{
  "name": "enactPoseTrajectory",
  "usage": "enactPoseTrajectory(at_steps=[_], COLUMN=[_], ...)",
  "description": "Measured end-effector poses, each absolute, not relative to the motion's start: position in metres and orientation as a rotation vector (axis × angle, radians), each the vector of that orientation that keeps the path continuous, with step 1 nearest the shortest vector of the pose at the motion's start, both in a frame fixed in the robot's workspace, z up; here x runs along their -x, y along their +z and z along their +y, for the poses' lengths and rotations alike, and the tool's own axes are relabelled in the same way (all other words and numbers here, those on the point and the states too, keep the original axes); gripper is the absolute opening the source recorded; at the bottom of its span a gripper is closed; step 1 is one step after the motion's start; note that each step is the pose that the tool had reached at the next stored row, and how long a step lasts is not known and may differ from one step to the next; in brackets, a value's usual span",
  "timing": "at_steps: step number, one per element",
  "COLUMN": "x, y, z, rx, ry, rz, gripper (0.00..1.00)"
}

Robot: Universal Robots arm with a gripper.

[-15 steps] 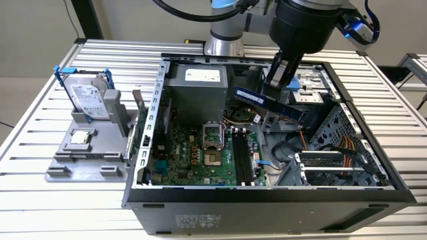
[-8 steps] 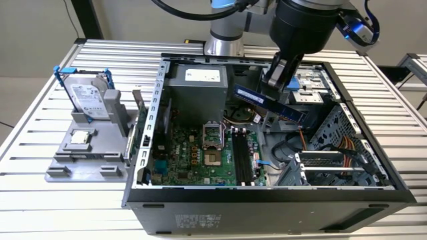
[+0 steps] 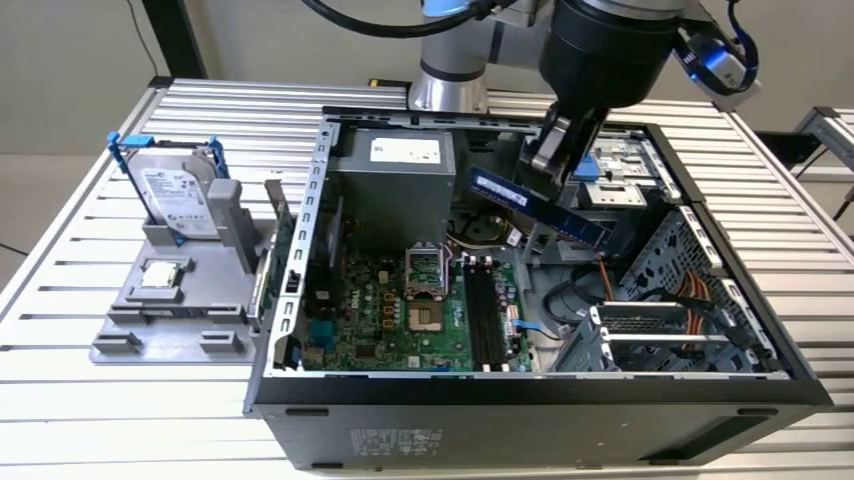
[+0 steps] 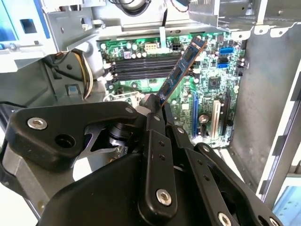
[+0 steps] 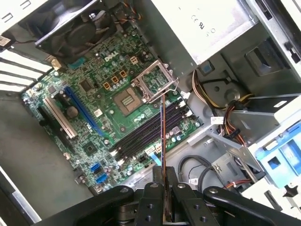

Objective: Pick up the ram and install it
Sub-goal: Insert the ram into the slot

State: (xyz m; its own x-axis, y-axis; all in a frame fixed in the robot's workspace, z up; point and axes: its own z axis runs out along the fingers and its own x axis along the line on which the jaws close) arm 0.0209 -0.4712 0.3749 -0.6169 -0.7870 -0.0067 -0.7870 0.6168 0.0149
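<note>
Ram is clamped in the hand, whose fingers are closed on the middle of the stick. You see it held in the air over the open computer case, tilted and apart from the motherboard below.

Gripped part: hidden between the fingers in the second wrist view.

First wrist view: the stick shows edge-on as a thin line over the black slots, and you cannot make out its chips.

Exterior view: fingertips are hard to separate from the dark parts behind them. The case stands on the desk, and a hard drive stands in a grey holder at the exterior view's left.
</note>
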Motion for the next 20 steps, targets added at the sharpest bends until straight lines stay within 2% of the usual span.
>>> enactPoseTrajectory(at_steps=[20], x=[-0.0209], y=[0.3749], z=[-0.4712], rx=[-1.171], ry=[-0.026], rz=[-2.916], gripper=[0.00])
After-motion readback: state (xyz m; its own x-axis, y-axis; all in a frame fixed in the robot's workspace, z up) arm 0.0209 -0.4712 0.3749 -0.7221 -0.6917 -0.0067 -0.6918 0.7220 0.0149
